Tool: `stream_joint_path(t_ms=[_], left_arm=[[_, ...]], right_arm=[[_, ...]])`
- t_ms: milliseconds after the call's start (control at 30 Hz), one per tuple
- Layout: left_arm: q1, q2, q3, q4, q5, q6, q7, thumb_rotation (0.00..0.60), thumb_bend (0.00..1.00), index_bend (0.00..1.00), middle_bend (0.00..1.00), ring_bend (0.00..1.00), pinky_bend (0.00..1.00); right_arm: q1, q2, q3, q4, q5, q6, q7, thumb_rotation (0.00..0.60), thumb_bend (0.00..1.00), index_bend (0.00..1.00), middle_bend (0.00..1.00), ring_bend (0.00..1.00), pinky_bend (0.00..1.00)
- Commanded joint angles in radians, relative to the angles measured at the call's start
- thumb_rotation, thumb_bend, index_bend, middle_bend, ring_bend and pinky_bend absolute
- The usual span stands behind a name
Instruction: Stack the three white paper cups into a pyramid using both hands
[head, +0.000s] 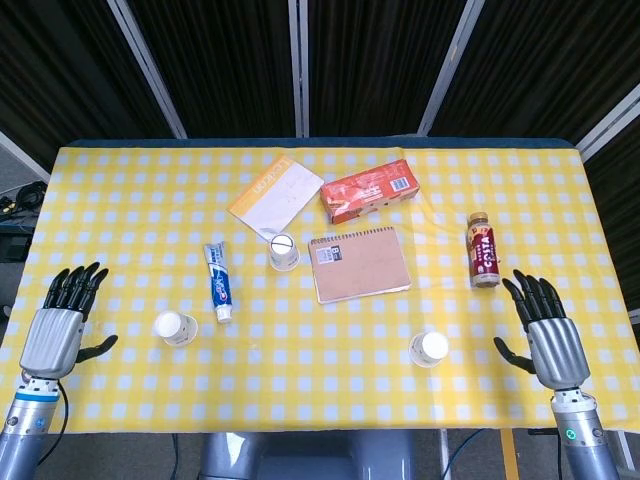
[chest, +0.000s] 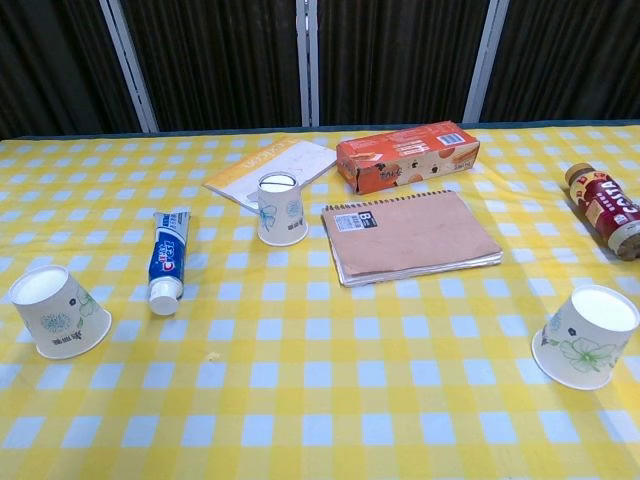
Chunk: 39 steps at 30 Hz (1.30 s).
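Observation:
Three white paper cups stand upside down and apart on the yellow checked table. One cup (head: 176, 328) (chest: 58, 312) is at the front left, one (head: 284, 251) (chest: 281, 209) in the middle towards the back, one (head: 430, 349) (chest: 586, 336) at the front right. My left hand (head: 62, 322) hovers at the left table edge, fingers spread, holding nothing, well left of the nearest cup. My right hand (head: 545, 333) is near the right front edge, fingers spread and empty, right of the front-right cup. Neither hand shows in the chest view.
A toothpaste tube (head: 218, 281) (chest: 168, 260) lies between the left and middle cups. A brown spiral notebook (head: 359, 263) (chest: 412, 237) lies at centre, an orange box (head: 369, 193) (chest: 407, 156) and a paper pad (head: 276, 195) (chest: 270, 172) behind it. A bottle (head: 483, 250) (chest: 607, 209) lies on the right.

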Motion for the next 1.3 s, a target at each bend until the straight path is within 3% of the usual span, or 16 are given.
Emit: stream_joint_path(t_ms=[33,900,1000,1300], left_arm=[[0.001,0.003,0.001,-0.005,0.002,0.002,-0.002,0.600,0.10,0.00,0.00,0.00,0.00],[-0.014,0.025,0.024,-0.040,-0.004,-0.070,0.050,0.600,0.15,0.00,0.00,0.00,0.00],[-0.022,0.028,0.030,-0.050,-0.005,-0.094,0.056,0.600,0.22,0.02,0.00,0.00,0.00],[-0.077,0.004,0.031,-0.075,-0.045,-0.217,0.142,0.600,0.23,0.14,0.00,0.00,0.00]], right_arm=[[0.000,0.000,-0.002,0.000,-0.002,-0.001,-0.002,0.600,0.16,0.01,0.00,0.00,0.00],[0.002,0.004,-0.006,-0.009,0.002,-0.015,-0.009,0.600,0.16,0.01,0.00,0.00,0.00],[0.001,0.005,-0.006,-0.010,0.000,-0.010,-0.007,0.600,0.16,0.01,0.00,0.00,0.00],[0.002,0.007,-0.005,-0.011,0.006,-0.017,-0.005,0.600,0.16,0.01,0.00,0.00,0.00]])
